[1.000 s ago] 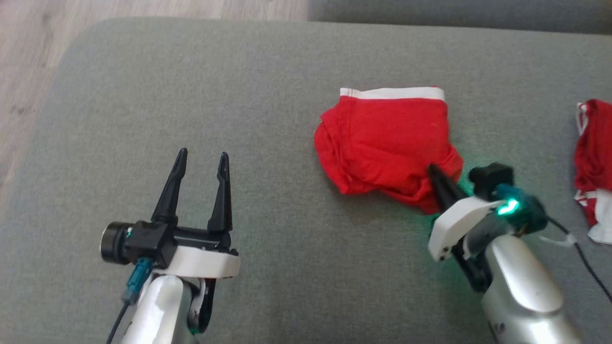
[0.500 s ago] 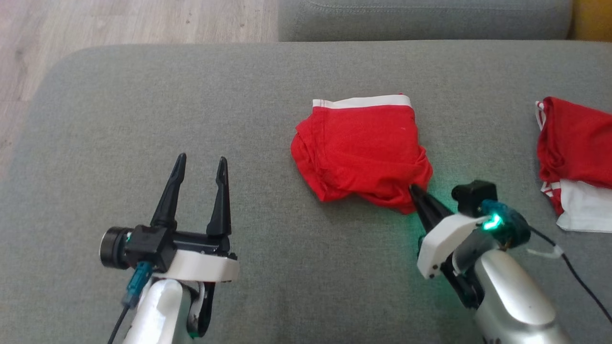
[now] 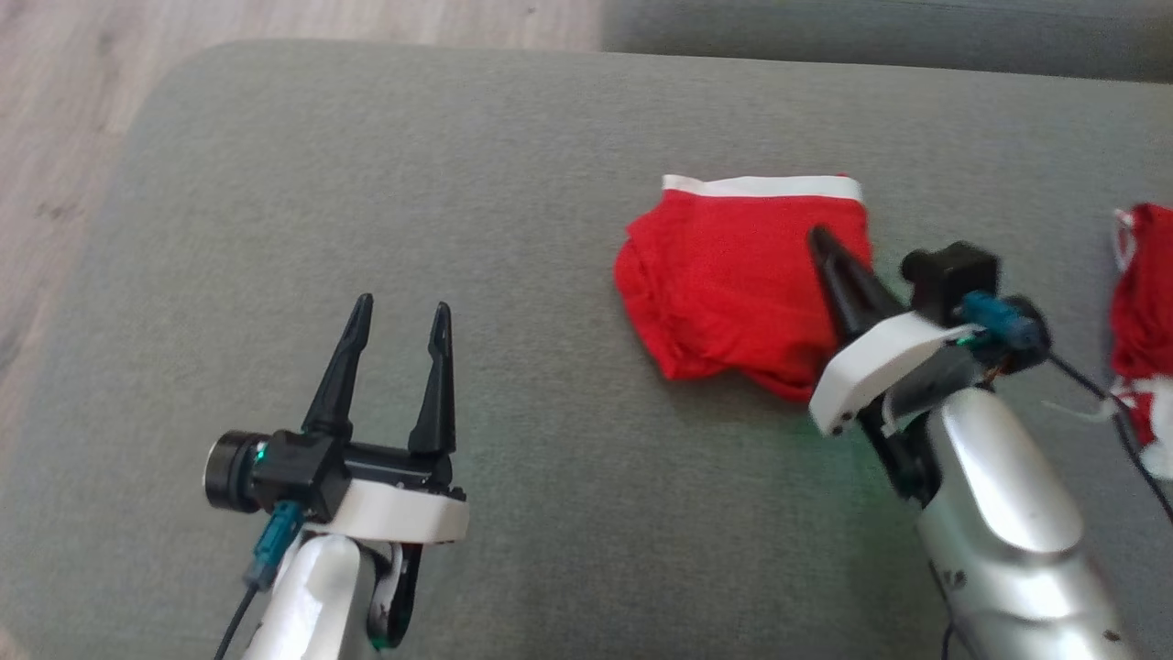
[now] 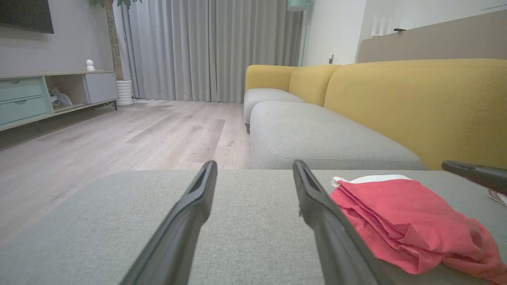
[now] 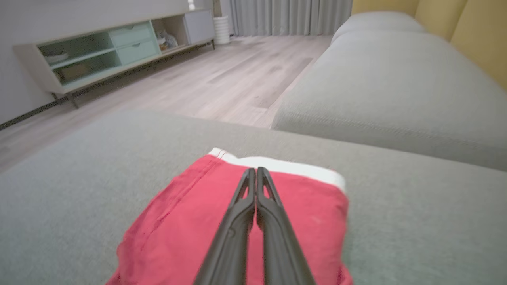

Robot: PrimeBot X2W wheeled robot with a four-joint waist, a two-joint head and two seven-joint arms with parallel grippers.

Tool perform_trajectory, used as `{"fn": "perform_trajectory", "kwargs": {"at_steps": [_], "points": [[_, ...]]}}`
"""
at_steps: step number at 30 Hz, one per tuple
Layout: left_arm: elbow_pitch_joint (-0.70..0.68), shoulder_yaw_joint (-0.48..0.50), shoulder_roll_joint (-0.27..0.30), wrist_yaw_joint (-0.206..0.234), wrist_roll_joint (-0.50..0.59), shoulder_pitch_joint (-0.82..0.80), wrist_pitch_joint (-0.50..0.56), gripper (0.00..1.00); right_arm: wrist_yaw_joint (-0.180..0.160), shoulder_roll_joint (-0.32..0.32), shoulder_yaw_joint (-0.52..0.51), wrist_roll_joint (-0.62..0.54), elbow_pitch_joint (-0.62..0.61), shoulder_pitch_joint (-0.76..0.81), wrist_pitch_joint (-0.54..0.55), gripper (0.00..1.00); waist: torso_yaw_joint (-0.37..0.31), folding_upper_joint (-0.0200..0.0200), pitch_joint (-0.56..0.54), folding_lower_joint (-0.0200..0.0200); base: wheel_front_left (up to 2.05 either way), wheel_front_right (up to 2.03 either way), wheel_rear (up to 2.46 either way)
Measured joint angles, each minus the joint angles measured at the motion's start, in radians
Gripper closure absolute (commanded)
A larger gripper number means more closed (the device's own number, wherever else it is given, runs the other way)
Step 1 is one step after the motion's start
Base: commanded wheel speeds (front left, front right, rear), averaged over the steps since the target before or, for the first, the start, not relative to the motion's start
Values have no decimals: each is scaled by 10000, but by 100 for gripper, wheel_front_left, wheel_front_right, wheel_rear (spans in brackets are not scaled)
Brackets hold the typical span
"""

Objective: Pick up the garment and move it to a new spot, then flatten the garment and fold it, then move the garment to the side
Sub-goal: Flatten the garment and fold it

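cushion: grey and wide, it carries both cloths; the wood floor shows past its 10 o'clock corner.
cabinet: stands against the wall across the floor, with pale green drawers beside open shelves. What lies on the shelves is too blurred to name.
garment: red, folded, lying on the cushion toward 3 o'clock from its middle, with the white waistband on its 12 o'clock side.
second cloth: red and white, on the cushion at the 3 o'clock edge of the head view, well apart from the garment.
right pincer: fingers pressed together with nothing between them. It reaches in from 5 o'clock, tips over the garment's 2 o'clock part, just short of the waistband. Whether it touches the cloth, I cannot tell.
left pincer: fingers wide apart and empty, over bare cushion at 7 o'clock, tips toward 12 o'clock.
change, camera: the head view has shifted since a second ago.
change, right pincer: a second ago its tips sat at the garment's 5 o'clock corner; now they are further in, near the waistband. The green glow at its wrist has dimmed.
change, left pincer: same spread as before.
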Motion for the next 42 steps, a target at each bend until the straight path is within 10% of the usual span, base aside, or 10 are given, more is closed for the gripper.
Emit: {"fn": "perform_trajectory", "kwargs": {"at_steps": [17,31,42], "points": [[86,54,2,4,-8,12,0,0,0,142,2454,899,2121,206,372,100,8,0,-258,0,0,0,0],[-8,23,0,0,6,-8,0,0,0,4,-869,-556,1933,-882,-1365,100,-140,0,92,0,0,0,0],[-107,-176,-2,2,4,-475,0,0,0,109,-1430,-1689,4307,-1810,-1260,100,441,0,910,1,0,0,0]]}}
